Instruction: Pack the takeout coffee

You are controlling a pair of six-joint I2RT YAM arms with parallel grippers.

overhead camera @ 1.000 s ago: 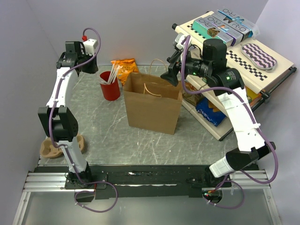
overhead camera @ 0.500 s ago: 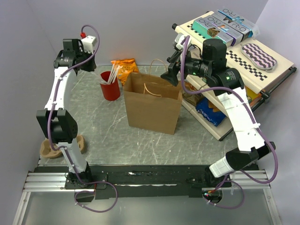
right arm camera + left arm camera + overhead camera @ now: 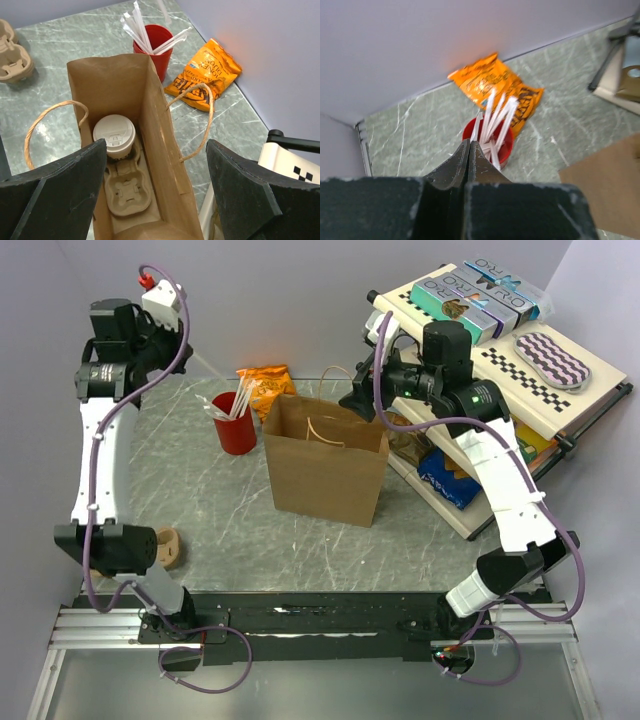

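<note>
Watch the tall brown paper bag (image 3: pixel 120 85) first; it stands upright and open-mouthed with nothing bracing it, and its twisted paper handle loops (image 3: pixel 200 125) hang loose at the rim; if you bring the right gripper (image 3: pixel 156 145) down or sideways carelessly, I judge a finger could snag a loop or the rim and drag the bag over, tipping the drink inside; the small white paper cup with its white domed plastic lid (image 3: pixel 114 136) sits upright at the bottom of the bag, seated in one socket of a brown moulded-pulp carrier tray (image 3: pixel 127 190); the packing looks done or nearly so; your right gripper hangs above the bag mouth, jaws spread wide, holding nothing and touching nothing; your left gripper (image 3: pixel 469 150) is raised well above the table, fingers pressed together on a thin white straw; below it stands the red cup of white sticks (image 3: pixel 490 145), just beside a crumpled orange snack packet (image 3: pixel 495 90); a careless drop there would scatter the sticks
</note>
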